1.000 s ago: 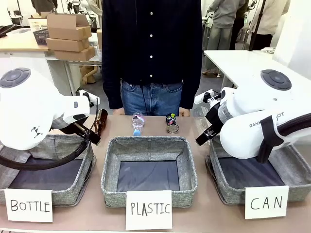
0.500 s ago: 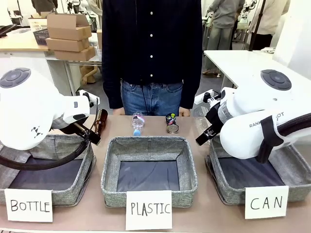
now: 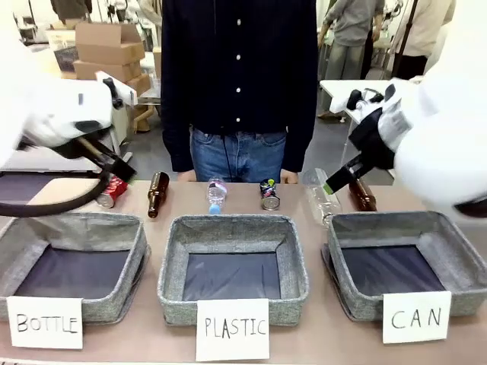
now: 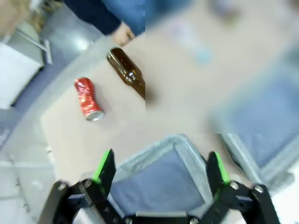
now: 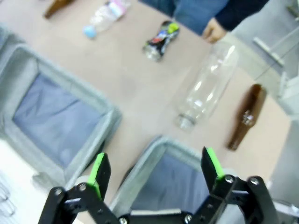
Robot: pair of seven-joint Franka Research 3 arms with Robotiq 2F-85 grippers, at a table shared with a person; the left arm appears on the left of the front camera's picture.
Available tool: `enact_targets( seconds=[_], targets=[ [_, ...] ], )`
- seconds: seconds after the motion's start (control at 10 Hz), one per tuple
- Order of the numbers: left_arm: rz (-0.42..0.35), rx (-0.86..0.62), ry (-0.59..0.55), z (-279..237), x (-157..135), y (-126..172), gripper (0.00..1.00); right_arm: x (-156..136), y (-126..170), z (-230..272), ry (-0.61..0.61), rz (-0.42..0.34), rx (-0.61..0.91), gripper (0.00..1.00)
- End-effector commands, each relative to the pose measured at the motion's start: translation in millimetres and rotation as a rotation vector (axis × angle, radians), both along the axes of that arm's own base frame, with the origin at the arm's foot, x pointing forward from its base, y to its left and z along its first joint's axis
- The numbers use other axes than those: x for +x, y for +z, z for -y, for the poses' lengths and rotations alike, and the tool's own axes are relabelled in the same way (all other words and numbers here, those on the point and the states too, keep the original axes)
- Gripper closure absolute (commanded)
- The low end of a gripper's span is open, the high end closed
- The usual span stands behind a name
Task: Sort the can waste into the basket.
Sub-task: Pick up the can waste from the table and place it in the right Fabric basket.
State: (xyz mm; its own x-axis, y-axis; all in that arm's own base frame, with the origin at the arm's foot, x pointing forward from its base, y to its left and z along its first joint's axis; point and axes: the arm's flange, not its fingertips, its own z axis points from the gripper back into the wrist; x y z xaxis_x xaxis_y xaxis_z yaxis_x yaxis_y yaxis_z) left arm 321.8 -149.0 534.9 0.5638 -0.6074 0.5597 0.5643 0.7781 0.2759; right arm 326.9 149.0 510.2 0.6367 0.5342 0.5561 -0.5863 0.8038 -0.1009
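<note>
Crumpled red can (image 4: 88,99) and dark printed can (image 5: 161,39) lying flat; left gripper (image 4: 161,161), right gripper (image 5: 155,159) spread, empty; print blurred.

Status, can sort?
Left claw and right claw open, empty. Red dented can, dark printed can on table, outside CAN basket. Clear plastic bottle lies between dark printed can and CAN basket.

Left arm (image 3: 53,122) and right arm (image 3: 445,144) rose (uncovering the red can (image 3: 112,192)).
</note>
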Motion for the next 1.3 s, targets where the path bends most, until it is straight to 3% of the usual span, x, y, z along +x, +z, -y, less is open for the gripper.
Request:
enact_targets(
  seconds=[0.0, 0.1, 0.2, 0.3, 0.4, 0.5, 0.6, 0.7, 0.8, 1.0, 1.2],
  targets=[
    [-0.049, 0.033, -0.18, -21, -95, -39, 0.0, -95, -19, 24, 0.017, -0.09, -0.005, 0.0],
    [-0.064, 0.122, -0.063, -20, -93, -57, 0.0, -107, -28, 23, 0.027, -0.084, -0.044, 0.0],
    [-0.103, 0.188, 0.049, -12, -74, -76, 0.0, -99, -37, 23, -0.082, -0.017, -0.106, 0.0],
    [-0.033, 0.061, -0.091, 8, -54, 27, 0.0, -54, 31, 6, 0.034, -0.071, -0.027, 0.0],
    [-0.075, 0.115, -0.058, 11, -57, 17, 0.0, -66, 37, 6, 0.011, -0.065, -0.057, 0.0],
    [-0.146, -0.046, -0.101, 10, -37, 11, 0.0, -48, 27, 9, -0.083, -0.176, 0.108, 0.0],
    [-0.208, -0.226, -0.153, -3, -31, 11, 0.0, -42, 26, 19, -0.082, -0.28, 0.405, 0.0],
    [-0.277, -0.491, -0.19, -32, -28, 12, 0.0, -43, 26, 41, -0.11, -0.448, 0.763, 0.0],
    [-0.323, -0.78, -0.27, -64, -25, 5, 0.0, -50, 22, 60, -0.086, -0.575, 0.968, 0.0],
    [-0.358, -1.116, -0.256, -108, -19, -22, 0.0, -62, 15, 96, -0.015, -0.626, 1.219, 0.0],
    [-0.309, -1.335, -0.253, -131, -20, -42, 0.0, -68, 8, 128, -0.041, -0.658, 1.356, 0.0]
  ],
)
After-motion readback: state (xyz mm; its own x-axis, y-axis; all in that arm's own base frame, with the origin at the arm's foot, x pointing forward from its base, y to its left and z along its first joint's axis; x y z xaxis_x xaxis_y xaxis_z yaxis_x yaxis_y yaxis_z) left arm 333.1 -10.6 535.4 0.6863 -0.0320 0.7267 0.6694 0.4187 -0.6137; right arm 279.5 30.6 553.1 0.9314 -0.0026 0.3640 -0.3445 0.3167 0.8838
